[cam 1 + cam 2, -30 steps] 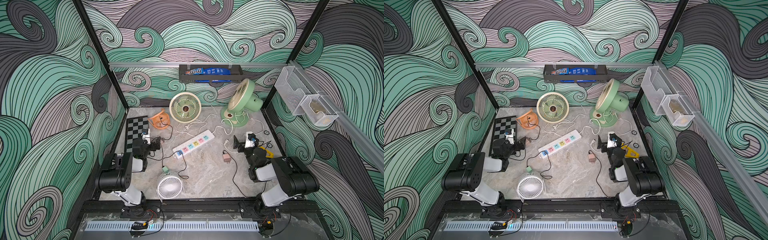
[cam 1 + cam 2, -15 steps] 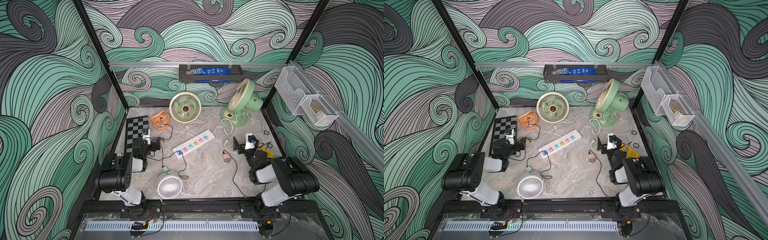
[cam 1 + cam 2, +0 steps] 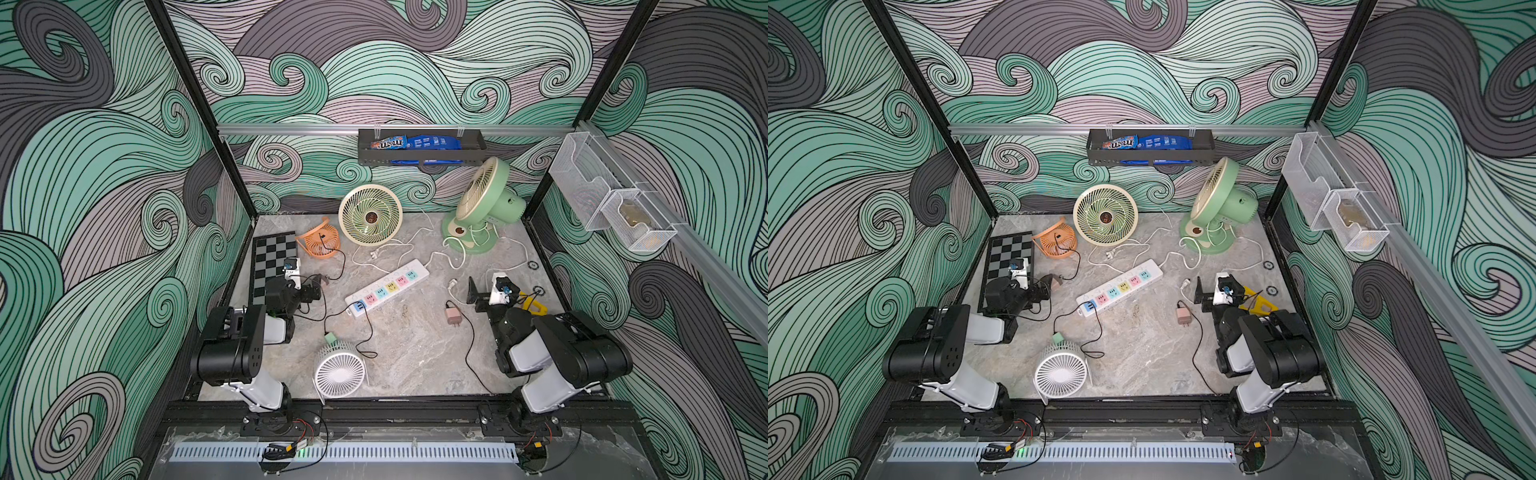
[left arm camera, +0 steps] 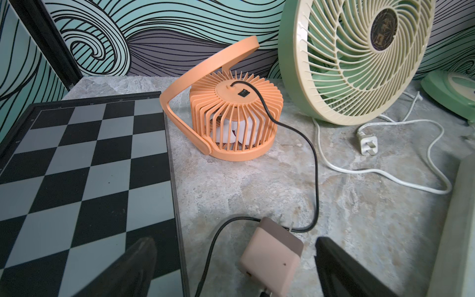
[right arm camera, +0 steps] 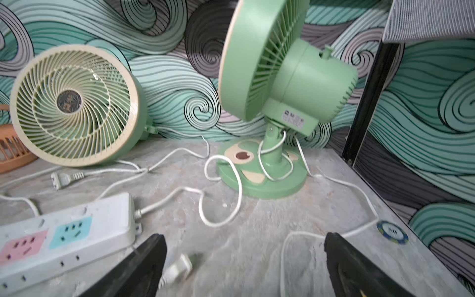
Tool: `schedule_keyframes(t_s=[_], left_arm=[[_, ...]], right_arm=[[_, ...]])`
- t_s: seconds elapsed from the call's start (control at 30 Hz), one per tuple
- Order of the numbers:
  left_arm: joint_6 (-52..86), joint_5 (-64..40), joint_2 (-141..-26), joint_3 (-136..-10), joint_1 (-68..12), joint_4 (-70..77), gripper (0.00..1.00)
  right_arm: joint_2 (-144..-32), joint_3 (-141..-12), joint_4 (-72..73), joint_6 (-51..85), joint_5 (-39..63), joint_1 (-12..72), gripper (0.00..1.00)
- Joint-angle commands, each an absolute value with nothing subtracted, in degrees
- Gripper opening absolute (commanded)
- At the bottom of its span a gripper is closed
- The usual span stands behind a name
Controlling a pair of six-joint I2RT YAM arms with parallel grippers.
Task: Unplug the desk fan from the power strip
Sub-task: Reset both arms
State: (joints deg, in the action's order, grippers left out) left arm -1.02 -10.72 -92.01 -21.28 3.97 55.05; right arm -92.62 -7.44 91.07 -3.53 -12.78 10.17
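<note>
The power strip (image 3: 386, 286) lies at the middle of the tabletop (image 3: 415, 357), slanted from 8 o'clock to 2 o'clock. Its blue end points toward 8 and its white cord leaves toward 2. A black cable (image 3: 370, 332) is plugged into the blue end and curls down toward the white desk fan (image 3: 340, 372), which stands at 6 o'clock near the front edge — exactly where the cable ends I cannot tell.

The left hand (image 4: 232, 243) sits at 9 o'clock of the strip, beside the chessboard (image 3: 272, 257), with its fingers spread wide. In the left wrist view a pink adapter (image 4: 272, 253) lies on the tabletop between them, clear of both fingers. A black lead from the orange fan (image 4: 231, 120), at 11 o'clock, passes just behind it.

The right hand (image 5: 244, 237) is at 3 o'clock of the strip, also spread wide and holding nothing — a blurred white plug (image 5: 177, 270) lies just beside one finger. Beyond it stand the round cream fan (image 5: 74, 105) at 12 o'clock and the green pedestal fan (image 5: 282, 90) at 1 o'clock.
</note>
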Motion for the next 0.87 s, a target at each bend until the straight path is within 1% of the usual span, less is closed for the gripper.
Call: schedule_keyframes(t_s=[0.0, 0.07, 0.77, 0.83], left_arm=[[-1.83, -10.20, -91.11, -21.99, 3.69, 54.66, 0.99], [-1.85, -10.17, -91.09, -22.06, 3.68, 54.67, 0.99], [-1.85, -10.19, -91.13, -22.00, 3.60, 54.58, 0.99], [-1.85, -10.20, -91.06, -22.06, 3.56, 54.57, 0.99]], right_arm=[[-92.26, -8.36, 90.04, -4.75, -14.87, 10.21, 0.99], [-91.89, -9.05, 88.01, -4.16, -14.32, 9.78, 0.99], [-91.82, -10.55, 85.04, -2.63, -14.68, 8.79, 0.99], [-91.88, -10.85, 84.66, -1.67, -16.60, 8.76, 0.99]])
